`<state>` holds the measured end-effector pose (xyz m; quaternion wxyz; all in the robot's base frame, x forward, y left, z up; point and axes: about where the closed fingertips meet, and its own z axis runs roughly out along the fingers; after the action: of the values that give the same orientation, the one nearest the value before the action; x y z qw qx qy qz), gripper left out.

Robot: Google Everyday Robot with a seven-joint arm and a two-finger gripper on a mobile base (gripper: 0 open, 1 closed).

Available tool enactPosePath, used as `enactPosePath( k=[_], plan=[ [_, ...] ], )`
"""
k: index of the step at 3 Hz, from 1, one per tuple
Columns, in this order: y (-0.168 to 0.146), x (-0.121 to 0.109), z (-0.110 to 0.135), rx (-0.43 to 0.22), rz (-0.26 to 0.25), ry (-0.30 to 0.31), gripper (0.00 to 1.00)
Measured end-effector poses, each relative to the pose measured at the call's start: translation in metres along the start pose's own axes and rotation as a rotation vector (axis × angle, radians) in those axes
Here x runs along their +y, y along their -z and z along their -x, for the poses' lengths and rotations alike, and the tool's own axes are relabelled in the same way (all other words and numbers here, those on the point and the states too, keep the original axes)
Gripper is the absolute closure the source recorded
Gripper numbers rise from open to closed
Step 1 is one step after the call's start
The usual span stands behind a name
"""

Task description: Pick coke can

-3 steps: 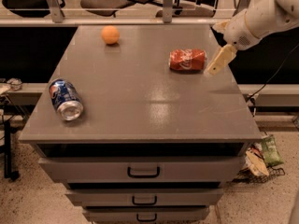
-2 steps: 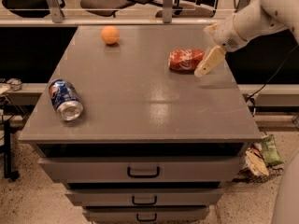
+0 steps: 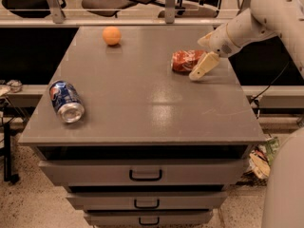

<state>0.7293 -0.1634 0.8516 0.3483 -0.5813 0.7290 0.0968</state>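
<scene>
The coke can (image 3: 185, 61) is red and dented and lies on its side at the right rear of the grey cabinet top (image 3: 142, 103). My gripper (image 3: 203, 53) comes in from the right on a white arm and is open at the can's right end. One finger (image 3: 203, 66) is at the can's near side, touching or almost touching it. The other finger (image 3: 205, 39) is behind it, towards the far side. The can rests on the top and is not lifted.
A blue can (image 3: 66, 101) with a silver end lies on its side near the front left edge. An orange ball (image 3: 111, 35) sits at the rear left. Drawers (image 3: 145, 174) are below the top. Chairs stand behind a rail at the back.
My gripper has moved left across the right side of the top and now reaches the coke can's right end. The can, the blue can and the ball have not moved.
</scene>
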Motion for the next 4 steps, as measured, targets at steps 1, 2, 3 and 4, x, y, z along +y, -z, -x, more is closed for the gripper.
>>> enactPosePath(
  k=[1, 2, 3, 4],
  plan=[
    [-0.002, 0.000, -0.005, -0.002, 0.003, -0.007, 0.39],
    [0.014, 0.003, 0.003, -0.027, -0.008, 0.016, 0.72],
    [0.030, 0.010, 0.012, -0.053, -0.017, 0.040, 0.94],
    [0.058, 0.024, 0.026, -0.100, -0.037, 0.045, 1.00]
  ],
)
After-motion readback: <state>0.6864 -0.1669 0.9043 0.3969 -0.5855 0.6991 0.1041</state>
